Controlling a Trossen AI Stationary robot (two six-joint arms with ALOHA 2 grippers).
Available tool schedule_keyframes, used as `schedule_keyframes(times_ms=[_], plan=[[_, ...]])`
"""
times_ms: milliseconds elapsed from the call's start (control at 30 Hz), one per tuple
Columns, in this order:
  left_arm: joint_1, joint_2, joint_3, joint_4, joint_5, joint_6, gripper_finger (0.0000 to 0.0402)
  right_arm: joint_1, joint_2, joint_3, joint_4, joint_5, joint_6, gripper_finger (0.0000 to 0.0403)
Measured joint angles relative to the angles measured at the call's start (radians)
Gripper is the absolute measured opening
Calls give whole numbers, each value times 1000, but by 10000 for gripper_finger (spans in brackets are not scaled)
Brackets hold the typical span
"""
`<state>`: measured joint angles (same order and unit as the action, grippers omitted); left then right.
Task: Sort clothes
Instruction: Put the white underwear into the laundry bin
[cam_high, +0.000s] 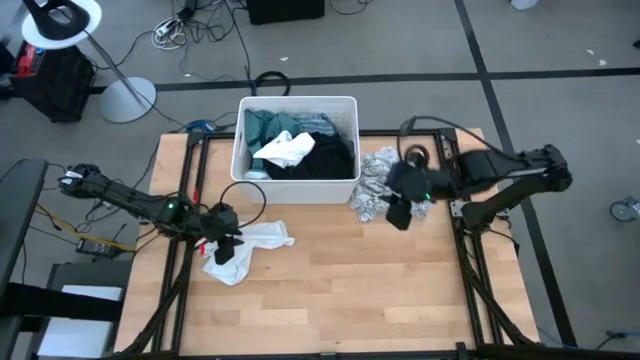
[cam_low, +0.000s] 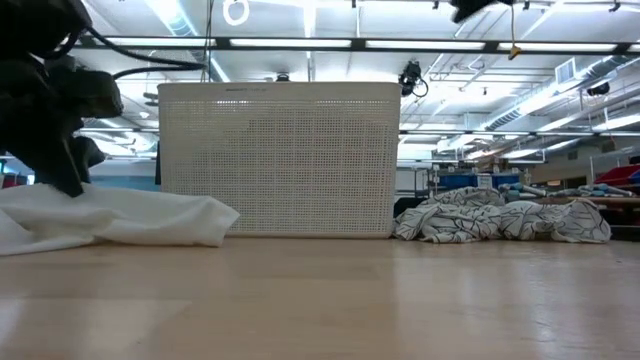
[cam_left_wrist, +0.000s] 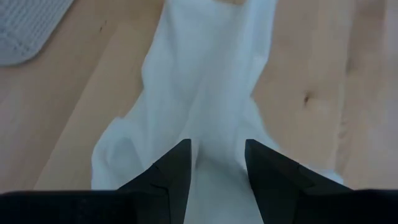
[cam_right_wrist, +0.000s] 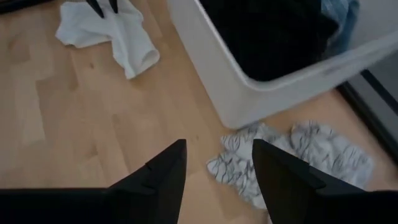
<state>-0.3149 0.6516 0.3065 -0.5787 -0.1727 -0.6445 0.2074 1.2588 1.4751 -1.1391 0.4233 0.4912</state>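
A white garment (cam_high: 250, 250) lies crumpled on the table's left side, also seen in the low view (cam_low: 120, 215). My left gripper (cam_high: 226, 252) stands open right over it, pointing steeply down, its fingers (cam_left_wrist: 177, 171) on either side of a ridge of the cloth (cam_left_wrist: 205, 93). A white-grey patterned garment (cam_high: 372, 188) lies on the table against the right side of the white tub (cam_high: 240, 150). The tub holds teal, white and black clothes (cam_high: 300, 150). My right gripper (cam_high: 402, 213) hangs open in the air above the patterned garment (cam_right_wrist: 292, 155). My left gripper comes at the white garment from above with open fingers. In the low view its dark fingertip (cam_low: 65, 185) reaches down to the cloth's top. I cannot tell whether it touches the cloth.
The near half of the table (cam_high: 350, 300) is bare wood. The tub's perforated wall (cam_low: 280, 160) stands at the far middle. Metal frame rails run along both side edges (cam_high: 470, 260). A lamp base and cables lie on the floor beyond the far edge.
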Motion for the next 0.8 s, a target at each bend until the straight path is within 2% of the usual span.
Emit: schedule_keyframes(times_ms=[167, 300, 400, 533, 700, 800], plan=[[0, 75, 0, 0, -1, 0, 156, 116, -114, -234, 100, 90, 161, 181], [0, 138, 0, 15, 12, -23, 151, 178, -163, -407, 235, 102, 236, 181], [0, 172, 0, 34, 33, -43, 114, 201, -173, -514, 353, 105, 257, 180], [0, 181, 0, 93, 46, -43, 22, 206, -167, -635, 530, 129, 258, 178], [0, 179, 21, 144, 49, -42, 7, 206, -150, -821, 846, 255, 204, 178], [0, 179, 66, 143, 47, -28, 4, 206, -147, -928, 1046, 265, 164, 176]])
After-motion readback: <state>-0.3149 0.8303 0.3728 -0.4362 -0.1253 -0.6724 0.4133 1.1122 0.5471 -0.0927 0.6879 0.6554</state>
